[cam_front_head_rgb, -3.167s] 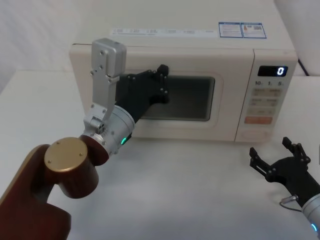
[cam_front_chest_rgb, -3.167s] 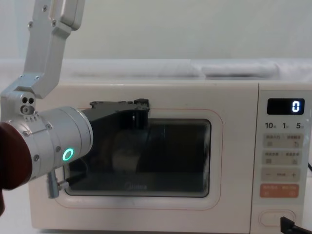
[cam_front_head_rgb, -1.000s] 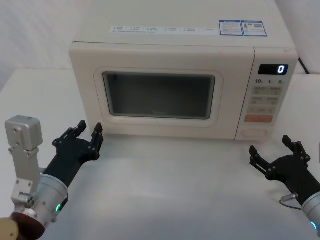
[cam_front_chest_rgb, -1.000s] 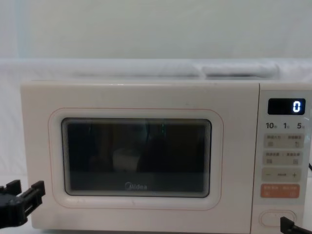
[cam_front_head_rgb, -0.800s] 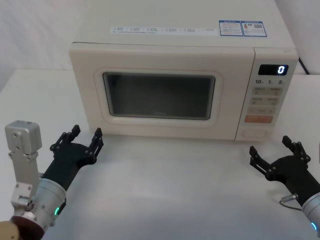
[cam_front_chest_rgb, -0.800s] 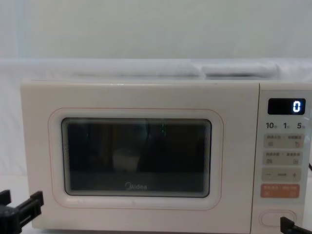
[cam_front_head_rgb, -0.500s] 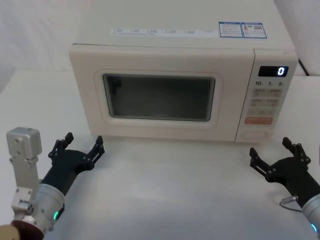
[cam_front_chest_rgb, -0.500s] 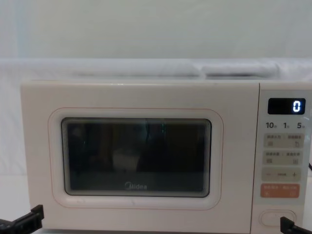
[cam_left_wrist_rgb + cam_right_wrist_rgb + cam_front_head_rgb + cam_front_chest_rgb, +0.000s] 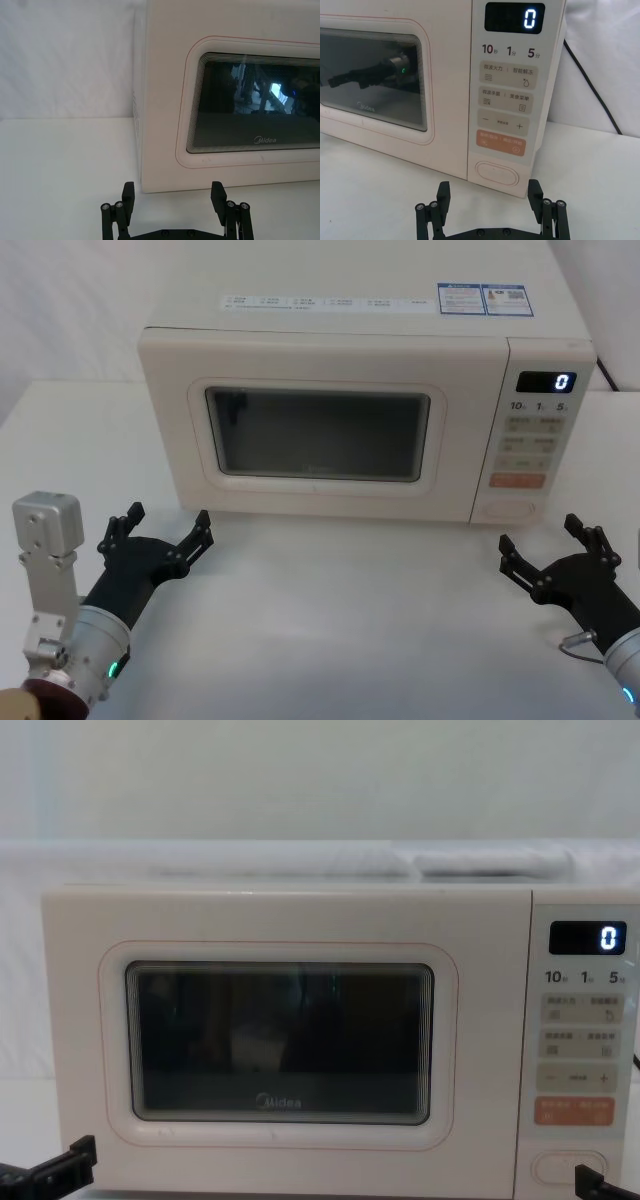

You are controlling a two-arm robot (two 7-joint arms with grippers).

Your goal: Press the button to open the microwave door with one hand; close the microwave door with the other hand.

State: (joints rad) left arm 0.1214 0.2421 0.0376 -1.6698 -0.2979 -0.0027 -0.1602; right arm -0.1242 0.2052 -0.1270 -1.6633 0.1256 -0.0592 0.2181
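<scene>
The cream microwave door (image 9: 320, 440) (image 9: 280, 1040) with its dark window is shut flush with the oven body. The wide pill-shaped button (image 9: 510, 508) (image 9: 497, 174) (image 9: 568, 1166) sits at the bottom of the control panel. My left gripper (image 9: 158, 532) (image 9: 172, 197) hovers low over the table in front of the door's left corner, open and empty, clear of the door. My right gripper (image 9: 548, 542) (image 9: 489, 197) rests open and empty in front of the panel, a short way from the button.
The microwave stands on a white table (image 9: 340, 620) against a white backdrop. A black power cable (image 9: 592, 85) runs down behind the oven's right side. An orange key (image 9: 502, 144) and small beige keys sit above the button, under a display reading 0.
My left gripper drew back and down away from the door and its fingers spread from partly closed to wide apart. The right gripper stayed put. The door remained shut.
</scene>
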